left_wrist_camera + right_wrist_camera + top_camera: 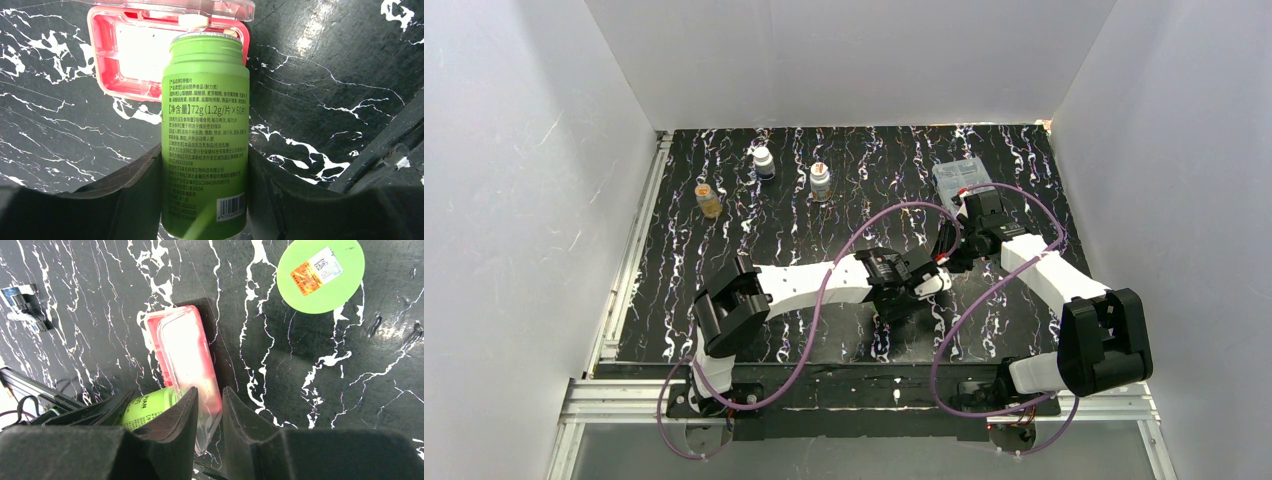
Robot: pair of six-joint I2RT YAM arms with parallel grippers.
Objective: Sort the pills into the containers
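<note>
Pill case compartments (145, 50) apparently unfilled; left end effector (204, 165) clamped on uncapped green bottle (205, 100), right end effector (210, 395) pinching lid (187, 350); pouring pending.

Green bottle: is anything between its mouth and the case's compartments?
A white tablet is visible at the bottle's mouth. The bottle is uncapped, and its cap lies apart on the table. The right pincer holds the case lid open, exposing the compartments.
</note>
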